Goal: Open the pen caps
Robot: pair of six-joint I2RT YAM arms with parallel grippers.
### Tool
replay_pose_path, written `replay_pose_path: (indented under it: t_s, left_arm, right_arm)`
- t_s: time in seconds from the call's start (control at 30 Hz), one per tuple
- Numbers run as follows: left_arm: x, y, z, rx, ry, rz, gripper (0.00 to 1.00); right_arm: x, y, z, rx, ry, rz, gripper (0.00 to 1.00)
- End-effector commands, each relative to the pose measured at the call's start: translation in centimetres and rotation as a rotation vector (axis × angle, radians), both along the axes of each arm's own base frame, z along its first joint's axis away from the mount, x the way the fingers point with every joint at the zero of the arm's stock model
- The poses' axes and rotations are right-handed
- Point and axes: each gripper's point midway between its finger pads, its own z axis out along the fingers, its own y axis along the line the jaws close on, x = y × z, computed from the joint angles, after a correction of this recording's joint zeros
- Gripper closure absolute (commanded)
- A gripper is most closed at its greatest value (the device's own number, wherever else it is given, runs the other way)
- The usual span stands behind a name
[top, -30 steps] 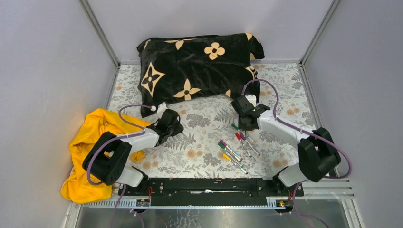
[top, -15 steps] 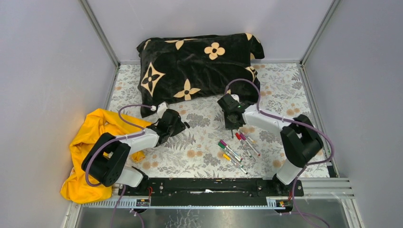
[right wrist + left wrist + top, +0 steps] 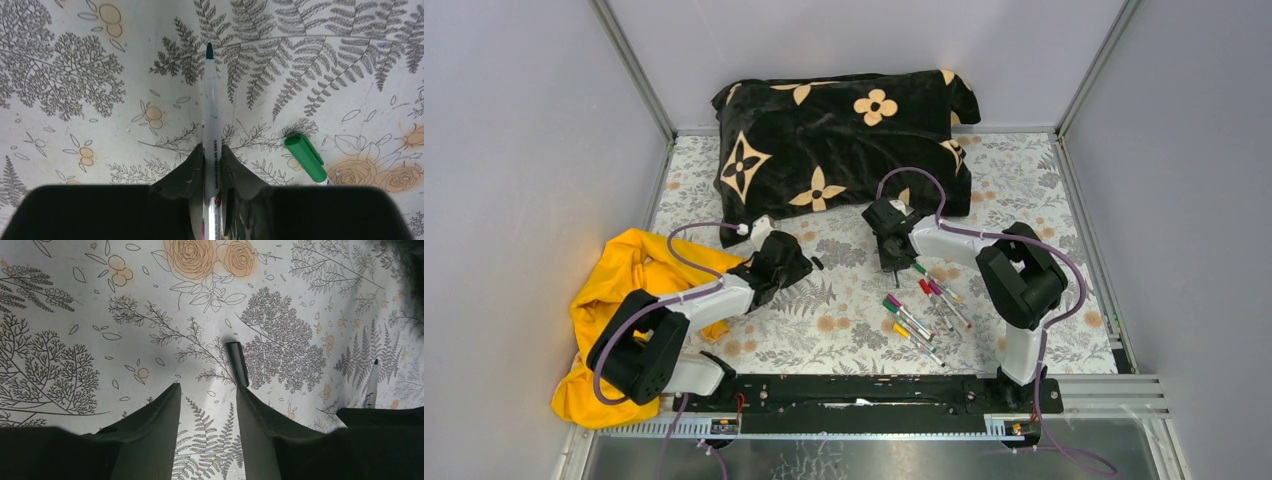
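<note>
One cap off
The right end effector [image 3: 212,156] clenched the uncapped pen [image 3: 210,100]; left end effector [image 3: 207,405] stood released, dark cap [image 3: 238,363] on the table [image 3: 75,295] just ahead. Pen was best laid clear of the capped pens [image 3: 911,319].

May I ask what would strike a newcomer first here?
A black cushion with tan flowers lies at the far side, a yellow cloth on the left. At centre the right gripper clamps an uncapped whitish pen; a short dark cap lies before the open left gripper.
</note>
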Motion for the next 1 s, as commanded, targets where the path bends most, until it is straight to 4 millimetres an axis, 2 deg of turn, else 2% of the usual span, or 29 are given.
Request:
replay_pose_path:
  t_s: [0.0,0.17,0.33,0.57,0.67,0.8,0.9,0.97]
  left_arm:
    - [-0.1,0.4,0.6,0.000,-0.023,0.025,0.49]
    - [-0.4,0.5,0.7,-0.003,-0.025,0.024,0.48]
    - [-0.5,0.4,0.7,-0.011,-0.022,0.022,0.48]
    - [-0.4,0.2,1.4,-0.022,-0.037,0.019,0.48]
    - [-0.6,0.2,1.7,-0.026,-0.042,0.017,0.48]
    - [-0.7,0.1,2.1,-0.039,-0.054,0.013,0.48]
    - [-0.9,-0.1,2.2,-0.045,-0.056,0.007,0.48]
    - [-0.9,-0.1,2.3,-0.053,-0.057,0.008,0.48]
  right_arm:
    - [1.2,-0.1,-0.6,-0.044,-0.035,0.010,0.78]
    - [0.9,-0.6,-1.0,-0.062,-0.033,0.004,0.67]
    - [0.8,-0.8,-0.5,-0.062,-0.051,0.009,0.65]
    - [1.2,-0.6,4.3,-0.073,-0.155,0.045,0.64]
    - [0.6,-1.8,6.1,-0.089,-0.175,0.029,0.64]
    - [-0.4,-3.7,7.3,-0.122,-0.195,0.007,0.61]
    - [-1.0,-5.1,7.3,-0.167,-0.193,0.007,0.59]
    - [-1.4,-5.8,6.5,-0.201,-0.172,0.021,0.56]
